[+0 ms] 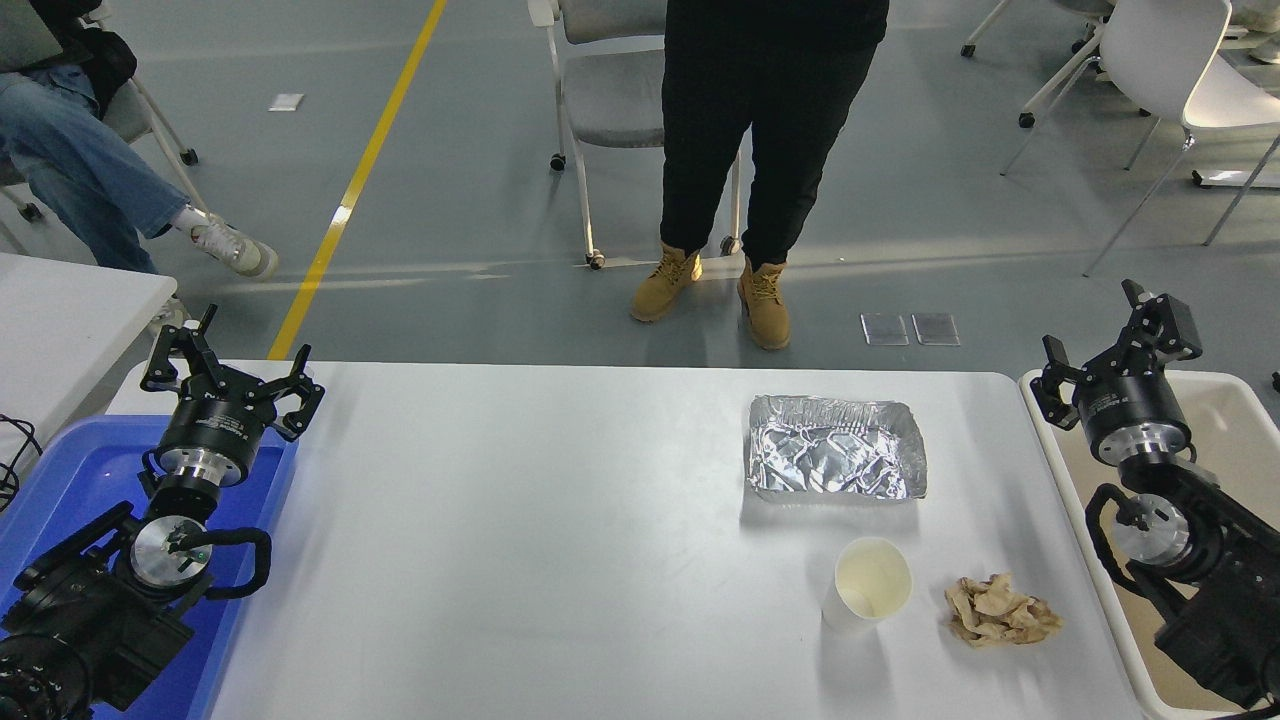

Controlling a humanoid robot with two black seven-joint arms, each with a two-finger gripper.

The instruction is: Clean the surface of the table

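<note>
The white table surface (520,540) fills the lower part of the view. On its right side lie a crinkled foil tray (835,460), a white paper cup (868,585) standing upright, and a crumpled brown paper wad (1000,610). My right gripper (1115,345) is open and empty, held above the table's right edge and the beige bin, away from all three items. My left gripper (228,368) is open and empty, parked at the far left over the blue bin.
A blue bin (70,480) stands at the table's left end, a beige bin (1235,420) at its right end. A person in black with tan boots (760,300) stands beyond the far edge. Chairs stand behind.
</note>
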